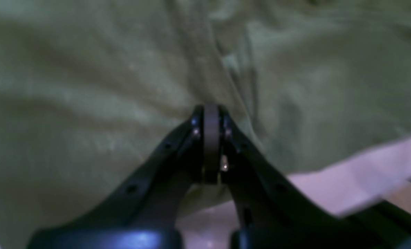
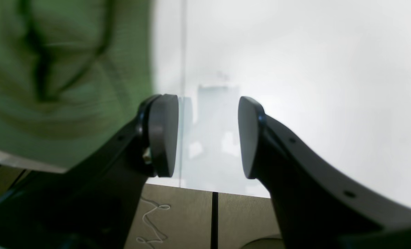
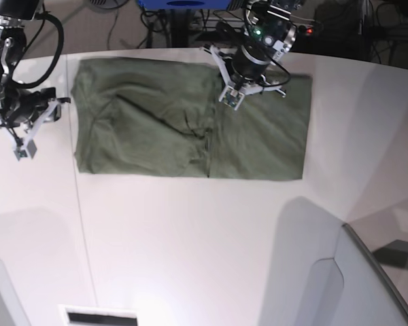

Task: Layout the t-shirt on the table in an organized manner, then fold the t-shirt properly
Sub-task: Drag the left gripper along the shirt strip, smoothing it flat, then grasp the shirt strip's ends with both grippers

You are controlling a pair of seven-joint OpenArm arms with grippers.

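Pinching t-shirt (image 1: 122, 86) with left end effector (image 1: 211, 114), right end effector (image 2: 208, 136) parted, empty

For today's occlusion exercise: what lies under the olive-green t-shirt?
The olive-green cotton t-shirt lies spread on the smooth white table, which shows around it. The tabletop beneath the cloth is covered, so anything there cannot be seen.

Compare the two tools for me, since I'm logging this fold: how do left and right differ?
The left tool is shut, pads together; the right tool is open with a clear gap. The left tool sits over the t-shirt, tip against the cloth; the right tool hangs over the bare table, beside the shirt's edge and holding nothing. Both are black.
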